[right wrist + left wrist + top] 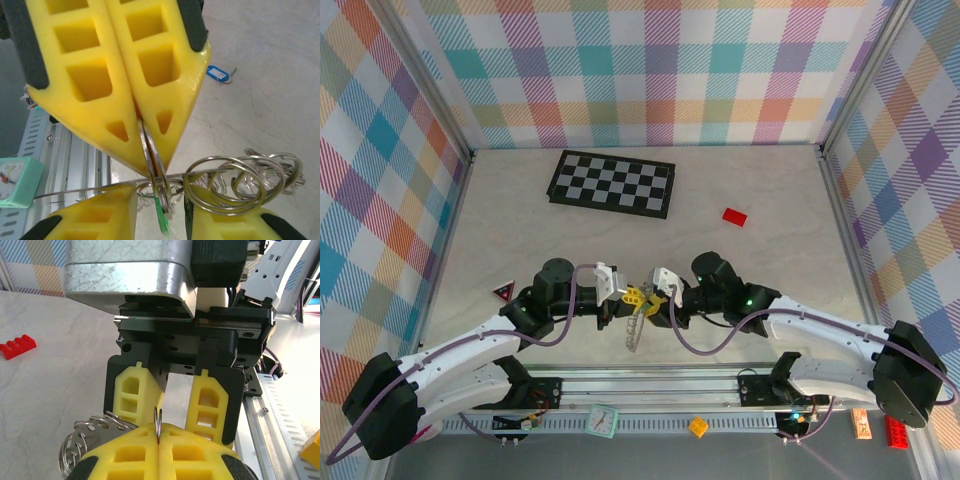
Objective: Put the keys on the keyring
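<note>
Right wrist view: left gripper [150, 167] pressed together, pinching a metal ring [159, 187] above the green key [161, 220]; right gripper [160, 210] spread apart; blue key [218, 74] lies on the table [260, 100].

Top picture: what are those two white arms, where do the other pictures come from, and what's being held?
Those are two robot arms, left and right, each ending in yellow fingers. The top picture looks down from above; the others come from a camera on each wrist. On the table lie a chequered board, a red brick, a red-and-black triangle and a blue key. The left gripper is shut on a metal ring, a green key right beside it. The right gripper faces it, jaws open.
</note>
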You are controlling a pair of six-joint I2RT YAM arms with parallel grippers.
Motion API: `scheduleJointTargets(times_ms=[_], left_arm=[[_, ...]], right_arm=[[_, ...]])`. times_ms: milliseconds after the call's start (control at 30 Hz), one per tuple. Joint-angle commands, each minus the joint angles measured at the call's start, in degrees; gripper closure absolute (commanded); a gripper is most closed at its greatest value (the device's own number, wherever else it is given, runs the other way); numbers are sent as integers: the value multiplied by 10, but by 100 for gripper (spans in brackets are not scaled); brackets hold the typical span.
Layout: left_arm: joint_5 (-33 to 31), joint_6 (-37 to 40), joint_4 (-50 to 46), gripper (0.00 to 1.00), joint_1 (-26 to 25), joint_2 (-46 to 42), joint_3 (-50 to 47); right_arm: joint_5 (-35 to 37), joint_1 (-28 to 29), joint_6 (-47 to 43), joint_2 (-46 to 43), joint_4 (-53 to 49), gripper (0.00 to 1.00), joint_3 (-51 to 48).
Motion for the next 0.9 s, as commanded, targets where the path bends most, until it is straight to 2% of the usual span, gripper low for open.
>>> scheduleJointTargets(times_ms=[0, 267, 333, 567, 867], left_arm=[[2, -6, 39, 100, -4, -12, -3], [-10, 1, 26, 100, -4, -15, 0], [-12, 5, 17, 100, -4, -15, 3], [-17, 22, -9, 100, -4, -12, 14], [-26, 28, -16, 100, -3, -15, 13]], right_arm=[[-21, 1, 8, 1, 39, 76, -11], [14, 1, -3, -19, -9, 100, -2], [35, 1, -3, -27, -38, 100, 7], [36, 0, -13, -35, -115, 100, 52], [68, 1, -38, -12, -200, 100, 108]])
